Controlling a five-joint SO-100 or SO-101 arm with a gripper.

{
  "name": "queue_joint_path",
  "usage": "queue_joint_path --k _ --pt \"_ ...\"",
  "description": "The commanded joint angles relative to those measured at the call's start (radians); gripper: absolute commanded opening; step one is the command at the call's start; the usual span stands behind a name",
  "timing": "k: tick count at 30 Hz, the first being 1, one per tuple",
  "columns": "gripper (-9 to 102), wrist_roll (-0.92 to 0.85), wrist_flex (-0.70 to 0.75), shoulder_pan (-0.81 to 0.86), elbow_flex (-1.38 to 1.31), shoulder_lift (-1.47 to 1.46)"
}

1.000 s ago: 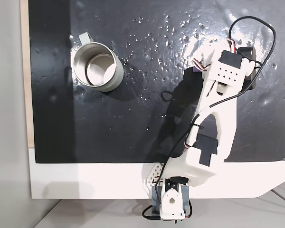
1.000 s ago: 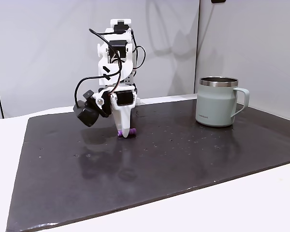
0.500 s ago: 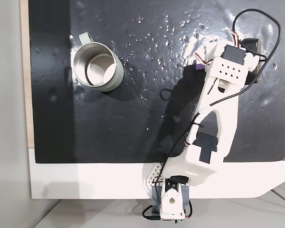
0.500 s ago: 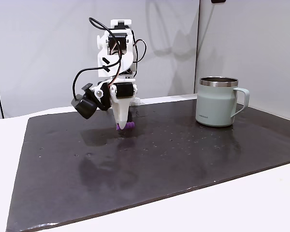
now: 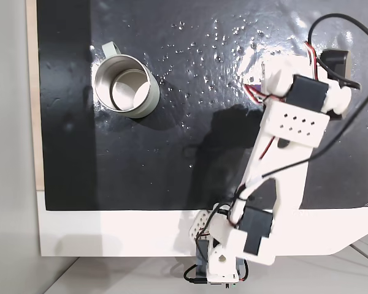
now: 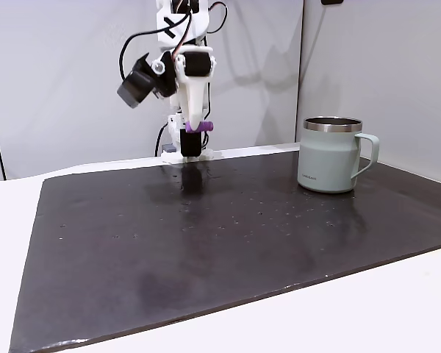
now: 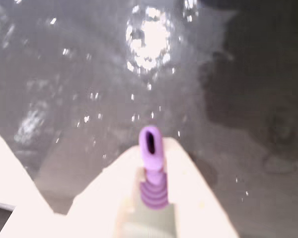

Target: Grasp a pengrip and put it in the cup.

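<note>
Lifted off the black mat [image 6: 279, 228] since 1 second ago, our gripper [image 6: 196, 126] now hangs high with its jaws clamped on the purple pengrip [image 6: 199, 127]. We judge the carry to the cup [image 6: 331, 156], well apart, comes next.

You see a purple ribbed pengrip [image 7: 152, 168], a silver-grey cup [image 6: 329, 156], a white gripper [image 6: 195, 126] and a black speckled mat [image 5: 190, 92].

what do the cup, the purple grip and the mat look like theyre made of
Cup: looks like metal, with a matte grey-green outside and a shiny steel rim and inside.
Purple grip, held in the gripper: probably soft rubber or silicone, a ribbed, hollow tube.
Mat: dark, slightly glossy sheet with a pebbled glint; possibly rubber or vinyl.
</note>
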Motion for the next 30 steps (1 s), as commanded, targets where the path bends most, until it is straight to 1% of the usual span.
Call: queue_joint_path --k 1,5,11,21,30 --pt "0 0.008 0.055 -0.017 -0.104 0.153" --pt "0 -0.005 0.098 -0.023 -0.130 0.250" --pt "0 -0.014 0.092 -0.017 -0.110 0.305" --pt "0 0.091 0.109 -0.183 -0.198 0.267" --pt "0 0.232 0.112 -0.302 -0.359 0.100"
